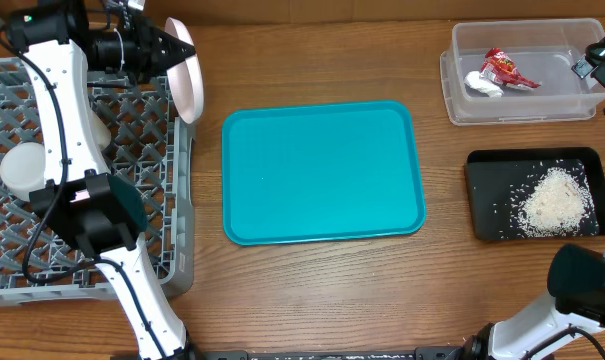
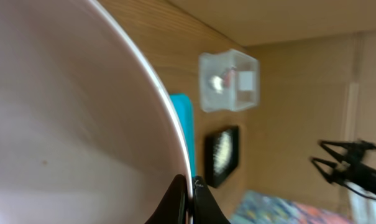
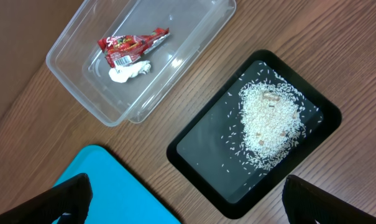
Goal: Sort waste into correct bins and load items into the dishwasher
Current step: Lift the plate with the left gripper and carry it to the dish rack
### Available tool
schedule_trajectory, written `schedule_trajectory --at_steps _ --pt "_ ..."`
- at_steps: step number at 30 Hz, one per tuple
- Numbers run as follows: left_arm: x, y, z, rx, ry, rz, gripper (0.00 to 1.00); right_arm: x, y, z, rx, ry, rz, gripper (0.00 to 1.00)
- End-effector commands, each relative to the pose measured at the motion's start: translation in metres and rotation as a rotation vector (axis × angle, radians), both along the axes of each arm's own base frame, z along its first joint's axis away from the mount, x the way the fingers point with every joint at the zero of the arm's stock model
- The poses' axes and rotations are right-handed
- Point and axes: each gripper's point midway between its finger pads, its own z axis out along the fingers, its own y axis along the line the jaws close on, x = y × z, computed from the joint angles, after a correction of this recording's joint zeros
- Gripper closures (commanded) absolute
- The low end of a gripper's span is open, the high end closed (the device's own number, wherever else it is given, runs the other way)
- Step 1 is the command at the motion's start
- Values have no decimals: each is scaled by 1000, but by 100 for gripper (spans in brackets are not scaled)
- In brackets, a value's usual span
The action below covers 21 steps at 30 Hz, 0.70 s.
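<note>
You are in the loading step. Your left gripper pinches the rim of the pink bowl and holds it on edge over the right wall of the dish rack. I think the next move is to carry it inward over the rack floor, then lower and release it. Your right gripper is spread wide and empty, well to the right of the rack.

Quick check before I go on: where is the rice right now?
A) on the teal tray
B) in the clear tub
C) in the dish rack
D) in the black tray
D: the rice lies piled in the black tray, while the tub holds only the wrapper and tissue.
</note>
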Motion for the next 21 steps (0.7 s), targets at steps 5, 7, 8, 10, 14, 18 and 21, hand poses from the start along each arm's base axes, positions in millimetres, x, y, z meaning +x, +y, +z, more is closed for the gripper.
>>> schedule_trajectory --at_steps 5,7,8,10,14,18,21 --pt "0 31 -42 25 94 35 96 0 0 5 -11 -13 6 0" --pt "-1 36 -45 47 107 46 96 0 0 5 -11 -13 6 0" --pt "-2 37 -45 47 109 49 96 0 0 5 -11 -13 6 0" --pt "-3 40 -44 43 116 57 96 0 0 5 -11 -13 6 0" --pt "-9 48 -46 45 154 78 96 0 0 5 -10 -13 6 0" --pt "-13 56 -55 115 163 74 96 0 0 5 -11 -13 6 0" --pt "-17 52 -59 153 137 28 96 0 0 5 -11 -13 6 0"
